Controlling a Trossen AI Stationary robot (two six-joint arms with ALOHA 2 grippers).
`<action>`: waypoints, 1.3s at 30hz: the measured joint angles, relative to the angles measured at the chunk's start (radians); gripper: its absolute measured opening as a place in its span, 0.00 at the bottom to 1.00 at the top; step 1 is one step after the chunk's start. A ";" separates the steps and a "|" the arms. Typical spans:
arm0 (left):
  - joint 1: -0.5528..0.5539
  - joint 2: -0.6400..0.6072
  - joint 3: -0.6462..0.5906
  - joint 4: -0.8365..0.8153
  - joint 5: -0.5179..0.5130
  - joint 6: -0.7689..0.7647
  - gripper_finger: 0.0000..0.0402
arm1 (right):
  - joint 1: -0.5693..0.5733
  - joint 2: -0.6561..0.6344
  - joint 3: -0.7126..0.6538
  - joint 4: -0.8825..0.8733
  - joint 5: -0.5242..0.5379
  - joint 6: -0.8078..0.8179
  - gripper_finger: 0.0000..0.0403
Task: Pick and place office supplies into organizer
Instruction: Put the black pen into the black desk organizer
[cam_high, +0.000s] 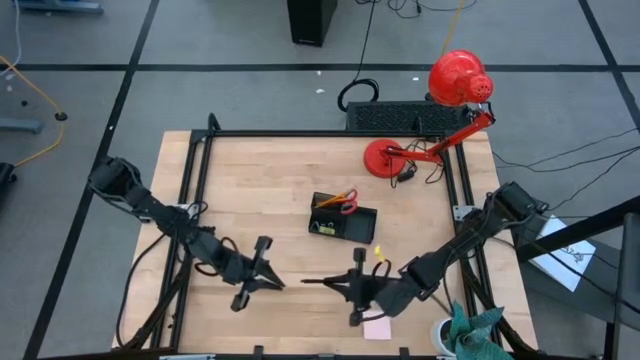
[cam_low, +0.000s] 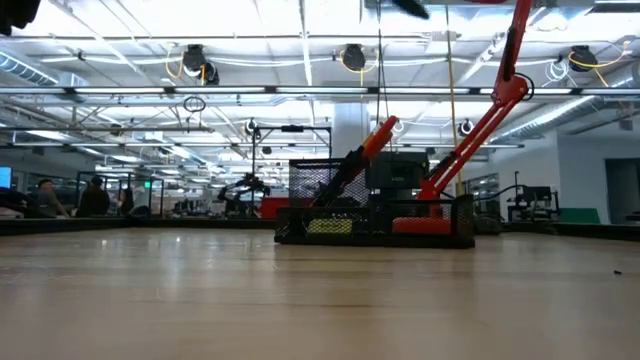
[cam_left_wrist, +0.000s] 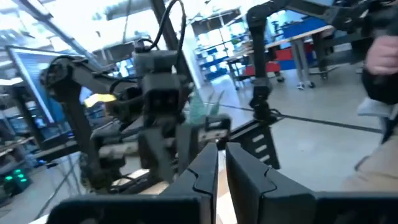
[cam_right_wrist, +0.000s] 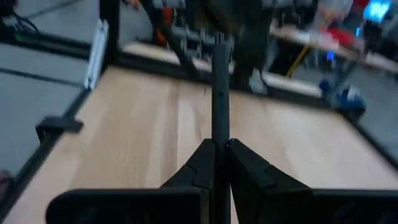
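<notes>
The black organizer (cam_high: 343, 218) stands mid-table, with red-handled scissors (cam_high: 346, 206) and orange pencils inside; in the low view the organizer (cam_low: 375, 225) has a pencil leaning out of it. My right gripper (cam_high: 338, 283) hovers near the table's near edge, pointing left, shut on a thin black pen (cam_high: 315, 282). My left gripper (cam_high: 280, 284) faces it from the left, shut and holding nothing. A pale pink sticky-note pad (cam_high: 377, 328) lies at the near edge. A small yellow piece (cam_high: 381, 267) is fixed to the right arm. My right gripper pinches one end of the black pen (cam_right_wrist: 219, 134) between its two fingers. The fingers come level from the table's right and lie along the pen. The pen's free length (cam_right_wrist: 219, 74) sticks straight out past the fingertips toward the left gripper, lifted clear of the table.
A red desk lamp (cam_high: 455, 85) stands at the far right corner, its base (cam_high: 385, 158) on the table. A black keyboard-like slab (cam_high: 395, 117) lies behind the far edge. A black frame rail (cam_high: 300, 133) borders the table. Bare wood lies between organizer and grippers.
</notes>
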 joint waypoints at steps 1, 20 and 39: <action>0.004 0.000 0.000 0.007 -0.007 0.000 0.10 | 0.001 -0.005 0.000 0.030 0.000 -0.034 0.04; 0.049 0.000 0.054 0.032 -0.020 -0.046 0.63 | -0.052 -0.012 0.000 0.283 -0.110 -0.258 0.04; 0.140 0.000 0.063 0.030 0.018 -0.092 0.64 | -0.174 -0.012 0.002 0.313 -0.269 -0.273 0.04</action>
